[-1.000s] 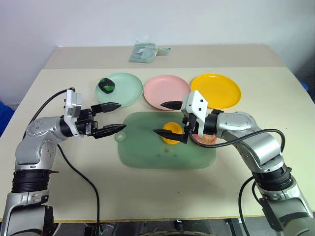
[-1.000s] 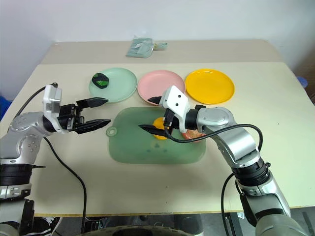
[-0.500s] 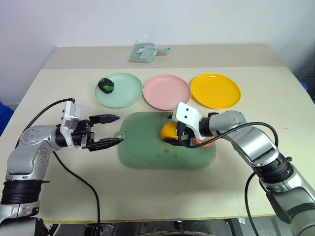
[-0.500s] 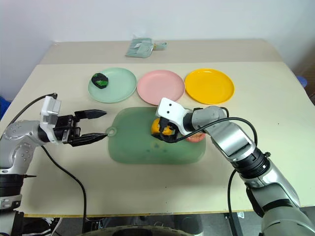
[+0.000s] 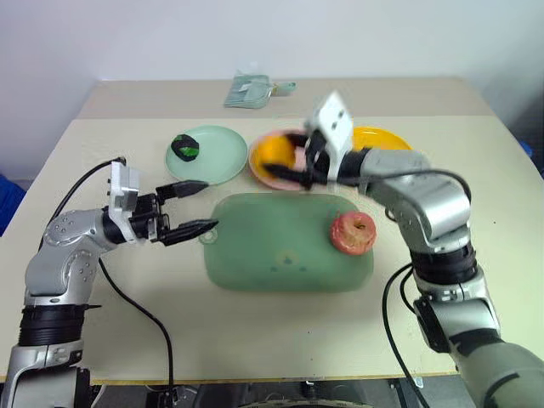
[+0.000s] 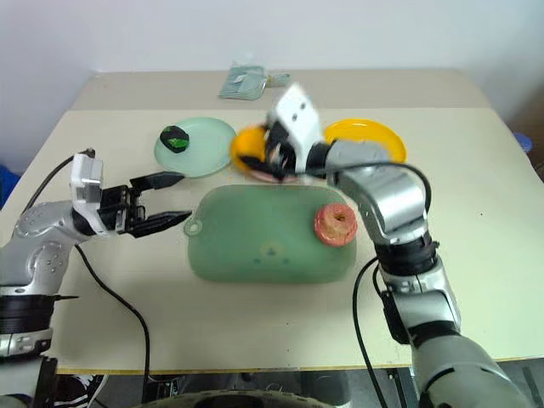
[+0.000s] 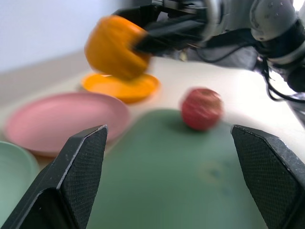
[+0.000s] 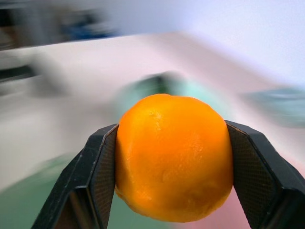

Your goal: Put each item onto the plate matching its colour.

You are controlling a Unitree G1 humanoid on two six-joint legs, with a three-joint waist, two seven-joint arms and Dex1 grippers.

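**Orange fruit held aloft, to be carried to the yellow plate**

The yellow-orange fruit (image 8: 170,156) is clamped between the two black fingers of the right gripper (image 5: 293,166) and is held clear of the table, above the near edge of the pink plate (image 7: 62,117). The carrying step for this fruit is judged to be in hand. The yellow-orange plate (image 5: 393,140) lies behind the right hand, on its outer side, so a swing of the arm to the robot's right is called for, followed by a lowering and a release over that plate's middle.

The pink-red apple (image 5: 353,233) rests on the green mat (image 5: 272,246), below the right forearm and well apart from the pink plate; it is judged to be the item left to sort. The green fruit (image 5: 184,147) already lies on the mint green plate (image 5: 217,157), beyond the fingertips of the left gripper (image 5: 194,206), whose jaws are spread wide and hold nothing.

Much of the yellow-orange plate is covered by the right hand and forearm, and the pink plate is partly hidden behind the fruit and fingers. The surroundings in the right wrist view are smeared, so nothing beyond the fruit can be made out there with confidence.
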